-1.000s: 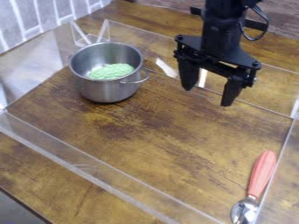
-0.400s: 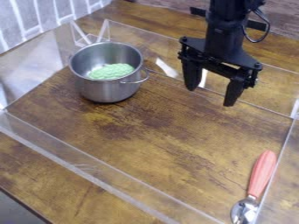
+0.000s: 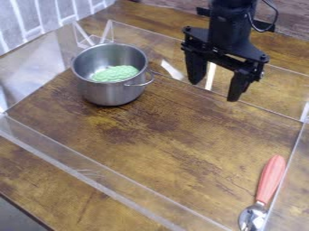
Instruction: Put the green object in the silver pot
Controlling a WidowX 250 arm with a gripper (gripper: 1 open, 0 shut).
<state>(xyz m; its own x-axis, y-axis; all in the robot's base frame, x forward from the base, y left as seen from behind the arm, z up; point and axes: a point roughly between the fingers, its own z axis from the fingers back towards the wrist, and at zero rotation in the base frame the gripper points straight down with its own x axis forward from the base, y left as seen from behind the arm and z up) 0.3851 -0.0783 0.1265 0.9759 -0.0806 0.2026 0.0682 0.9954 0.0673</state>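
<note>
At the top edge of the view the robot arm is cut off, so only its black lower body and the gripper (image 3: 215, 80) show; nothing above the wrist can be made out. Its two dark fingers (image 3: 196, 69) hang down spread apart with bare air between them, holding nothing, over the wooden tabletop (image 3: 169, 149) to the right of the pot. The near finger's tip reaches lower in the view than the other, and how far the tips are above the wood cannot be judged from this one angle.

A red-handled metal spoon (image 3: 263, 196) lies at the lower right, and its bowl is cropped by the bottom edge. Clear acrylic walls (image 3: 72, 158) fence the work area; they are hard to trace except where their edges catch the light, and a faint reflection of the pot's handles shows in the panel behind the pot. The striped surface in the upper left corner is too blurred to identify.

The silver pot (image 3: 112, 90) stands upright at the left of the enclosed area, well apart from the gripper. The green object (image 3: 116, 73) lies inside it, resting on the bottom as a pale, flattish lump that covers much of the floor; the pot's near wall hides its lower edge.
</note>
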